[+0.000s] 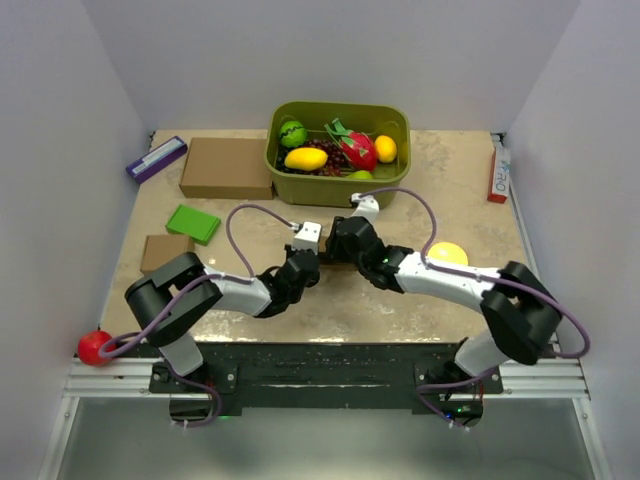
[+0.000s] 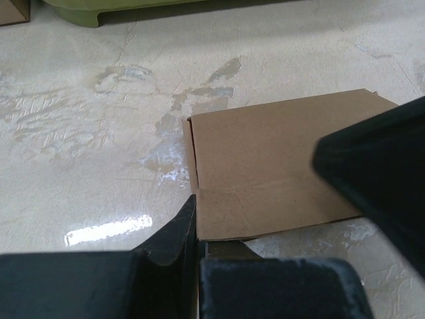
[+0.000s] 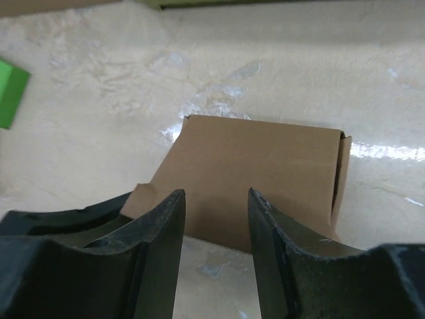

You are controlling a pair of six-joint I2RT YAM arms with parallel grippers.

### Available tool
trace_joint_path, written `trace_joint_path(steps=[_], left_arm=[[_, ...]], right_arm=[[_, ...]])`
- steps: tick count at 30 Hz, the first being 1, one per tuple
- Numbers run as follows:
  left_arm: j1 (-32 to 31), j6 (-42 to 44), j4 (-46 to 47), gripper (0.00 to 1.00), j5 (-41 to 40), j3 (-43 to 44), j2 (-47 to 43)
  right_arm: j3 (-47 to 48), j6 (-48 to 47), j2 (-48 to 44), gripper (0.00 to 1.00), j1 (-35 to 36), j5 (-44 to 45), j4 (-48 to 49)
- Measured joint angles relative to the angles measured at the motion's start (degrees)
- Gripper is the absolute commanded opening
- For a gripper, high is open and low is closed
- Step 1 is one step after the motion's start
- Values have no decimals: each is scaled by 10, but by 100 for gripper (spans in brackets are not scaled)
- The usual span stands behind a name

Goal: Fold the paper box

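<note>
- Paper box [image 2: 285, 166]: plain brown, flat on the pale table [image 1: 450, 200] near its middle, a little in front of the green bin [image 1: 330, 190]; narrow flap creased along one short edge; in the top view almost wholly hidden under the two wrists
- Left gripper [image 2: 195, 207]: fingers pressed together, tips at the box's near left corner; cannot tell whether cardboard sits between them
- Right gripper [image 3: 216, 199]: fingers apart, low over the box's edge from the opposite side, box showing through the gap, not gripped
- In the bin: toy fruit [image 1: 306, 158]
- Left of the bin: large brown carton [image 1: 227, 167], green block [image 1: 193, 223], small brown carton [image 1: 165, 252]
- Beside the right arm: yellow disc [image 1: 448, 253]
</note>
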Motion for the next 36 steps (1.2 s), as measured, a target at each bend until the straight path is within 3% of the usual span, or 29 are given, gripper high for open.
trace_joint_path(steps=[3, 4, 13, 19, 22, 29, 33, 36], left_arm=[[0, 3, -2, 7, 4, -7, -8], [0, 5, -4, 16, 6, -10, -11], [-3, 19, -73, 64, 22, -33, -68], [-4, 17, -135, 77, 31, -41, -129], [-4, 15, -167, 78, 37, -49, -170], [-1, -3, -271, 87, 112, -52, -287], [52, -20, -288, 85, 202, -48, -328], [112, -30, -283, 83, 263, -28, -294]], right_arm=[[9, 0, 57, 42, 0, -10, 14], [11, 1, 69, 42, 0, -10, 20], [17, 15, 118, 42, -4, -11, 67], [21, 25, 134, 42, -4, -10, 80], [20, 30, 136, 41, -4, -10, 80], [17, 37, 152, 41, -4, -8, 96], [15, 39, 156, 44, -4, -7, 108], [13, 40, 156, 49, -4, -8, 114]])
